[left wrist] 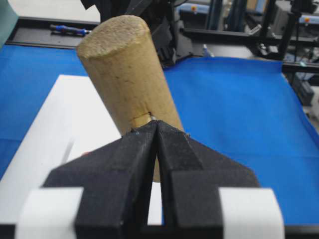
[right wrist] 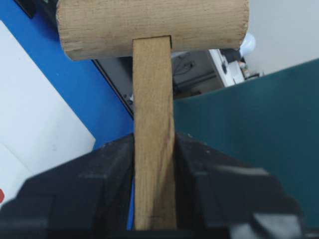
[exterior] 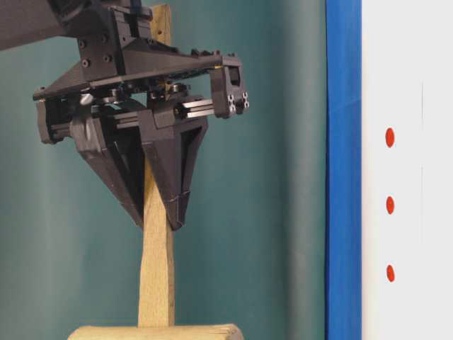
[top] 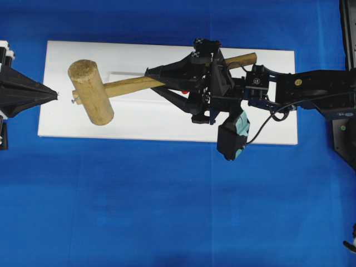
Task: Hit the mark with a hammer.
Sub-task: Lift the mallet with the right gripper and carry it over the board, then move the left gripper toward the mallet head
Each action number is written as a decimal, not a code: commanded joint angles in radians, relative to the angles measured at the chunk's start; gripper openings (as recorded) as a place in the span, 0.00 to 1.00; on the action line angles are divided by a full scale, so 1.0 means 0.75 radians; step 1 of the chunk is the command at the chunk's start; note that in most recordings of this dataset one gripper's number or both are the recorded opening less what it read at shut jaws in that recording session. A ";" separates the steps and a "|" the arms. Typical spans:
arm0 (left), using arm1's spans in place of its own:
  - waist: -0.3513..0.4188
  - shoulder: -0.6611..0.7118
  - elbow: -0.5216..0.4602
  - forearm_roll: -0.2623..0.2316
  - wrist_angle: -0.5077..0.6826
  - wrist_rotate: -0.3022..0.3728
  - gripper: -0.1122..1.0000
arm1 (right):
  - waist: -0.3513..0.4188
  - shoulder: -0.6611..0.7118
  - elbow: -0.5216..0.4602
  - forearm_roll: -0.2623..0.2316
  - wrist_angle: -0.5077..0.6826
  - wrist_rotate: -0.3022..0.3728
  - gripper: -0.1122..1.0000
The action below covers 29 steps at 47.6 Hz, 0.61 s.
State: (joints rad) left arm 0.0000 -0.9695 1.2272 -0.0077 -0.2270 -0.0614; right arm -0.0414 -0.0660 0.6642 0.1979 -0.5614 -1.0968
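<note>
Got my right gripper clamped on the tan wooden mallet's flat handle, head out past my fingertips. Red mark looks tucked under my jaws. Strike's not done.

A table covered in blue cloth carries a flat white rectangular board, lying directly on the cloth.

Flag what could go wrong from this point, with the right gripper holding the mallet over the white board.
1. The right gripper clamps the hammer on its flat handle, far from the heavy head; the handle may pivot or slip between the fingers during a swing.
2. The hammer head hangs just in front of the shut left gripper; a swing could clip it.
</note>
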 commanded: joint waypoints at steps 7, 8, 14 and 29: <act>0.012 0.006 -0.014 -0.006 -0.014 -0.004 0.10 | 0.000 -0.047 -0.018 0.006 -0.027 0.000 0.19; 0.012 0.006 -0.014 -0.008 -0.014 -0.008 0.10 | 0.000 -0.047 -0.018 0.006 -0.027 0.000 0.19; 0.027 0.006 -0.014 -0.010 -0.014 -0.045 0.12 | 0.000 -0.047 -0.020 0.008 -0.025 0.000 0.19; 0.031 0.022 -0.012 -0.010 -0.008 -0.157 0.86 | 0.000 -0.047 -0.020 0.010 -0.025 0.000 0.19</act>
State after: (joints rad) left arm 0.0215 -0.9649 1.2272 -0.0138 -0.2286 -0.1749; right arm -0.0430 -0.0660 0.6642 0.2025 -0.5614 -1.0999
